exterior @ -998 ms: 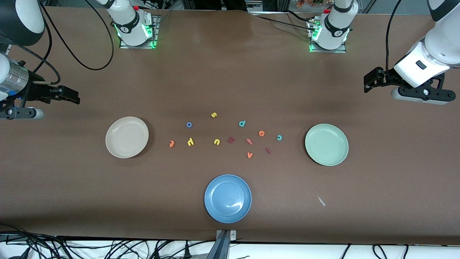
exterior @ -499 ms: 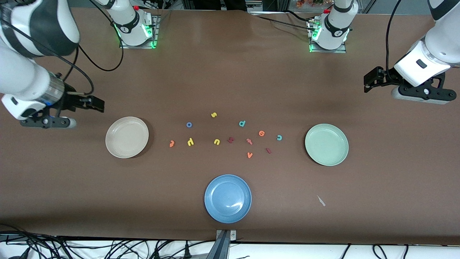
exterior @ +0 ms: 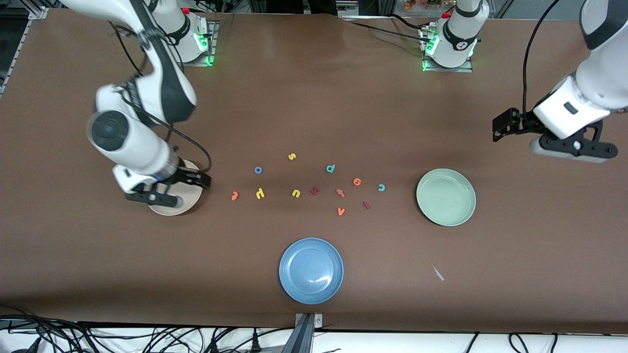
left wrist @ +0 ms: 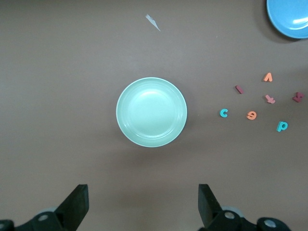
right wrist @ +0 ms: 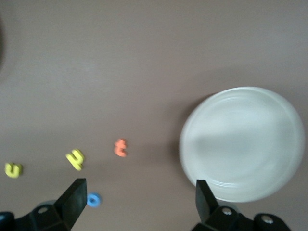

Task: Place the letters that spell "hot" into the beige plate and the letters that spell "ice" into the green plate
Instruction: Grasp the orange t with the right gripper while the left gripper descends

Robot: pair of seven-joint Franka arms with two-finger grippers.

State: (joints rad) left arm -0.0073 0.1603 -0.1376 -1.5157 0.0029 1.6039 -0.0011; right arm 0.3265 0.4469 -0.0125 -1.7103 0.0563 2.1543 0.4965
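My right gripper (exterior: 202,180) hangs open over the beige plate (exterior: 182,205), at its rim toward the letters, and the arm hides much of the plate. Beside the plate lie the orange t (exterior: 234,195), yellow h (exterior: 260,193) and blue o (exterior: 258,170). The right wrist view shows the beige plate (right wrist: 245,142), t (right wrist: 120,147), h (right wrist: 75,159) and o (right wrist: 94,199). Near the green plate (exterior: 446,197) lie the teal c (exterior: 381,187), orange e (exterior: 357,182) and dark red i (exterior: 366,205). My left gripper (exterior: 499,128) waits open in the air near its end of the table.
A blue plate (exterior: 311,270) sits nearest the front camera. Other letters lie in the middle: yellow s (exterior: 292,157), yellow u (exterior: 296,193), teal d (exterior: 330,168), redder t (exterior: 340,192), orange v (exterior: 341,211). A white scrap (exterior: 438,273) lies near the green plate.
The right arm swung in from its end of the table to over the beige plate, still open. The left gripper shifted slightly toward the green plate.
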